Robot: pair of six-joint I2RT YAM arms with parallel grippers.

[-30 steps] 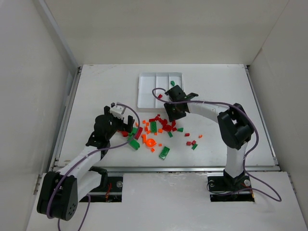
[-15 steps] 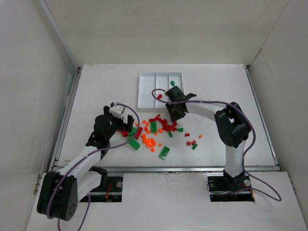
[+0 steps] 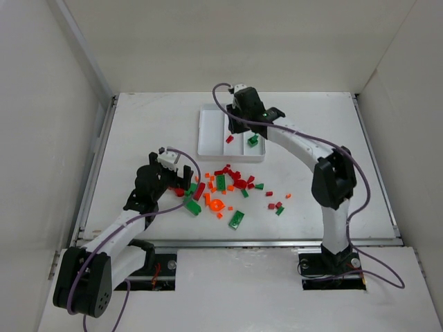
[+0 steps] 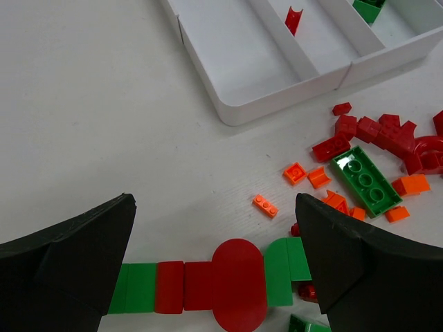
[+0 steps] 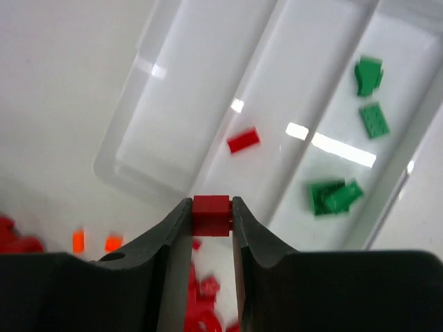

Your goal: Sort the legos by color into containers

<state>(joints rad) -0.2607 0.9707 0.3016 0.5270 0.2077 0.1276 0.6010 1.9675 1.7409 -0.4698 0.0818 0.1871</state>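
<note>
Red, green and orange legos (image 3: 232, 183) lie scattered in front of the white tray (image 3: 208, 131). My right gripper (image 5: 211, 216) is shut on a small red brick (image 5: 211, 213) and hangs above the tray's near end (image 5: 138, 183), over the middle compartment. The middle compartment holds one red brick (image 5: 243, 140). The right compartment holds green bricks (image 5: 336, 195). The left compartment shows nothing in it. My left gripper (image 4: 213, 207) stands open, low over the table, at the pile's left edge. A joined row of red and green bricks (image 4: 235, 283) lies between its fingers.
A long green brick (image 4: 365, 181) and small orange pieces (image 4: 266, 205) lie just past the left gripper. More loose bricks (image 3: 277, 206) spread to the right of the pile. White walls close in the table on three sides.
My right gripper has shut on a red brick at the pile and carried it up and back over the tray. The left arm has not moved.
</note>
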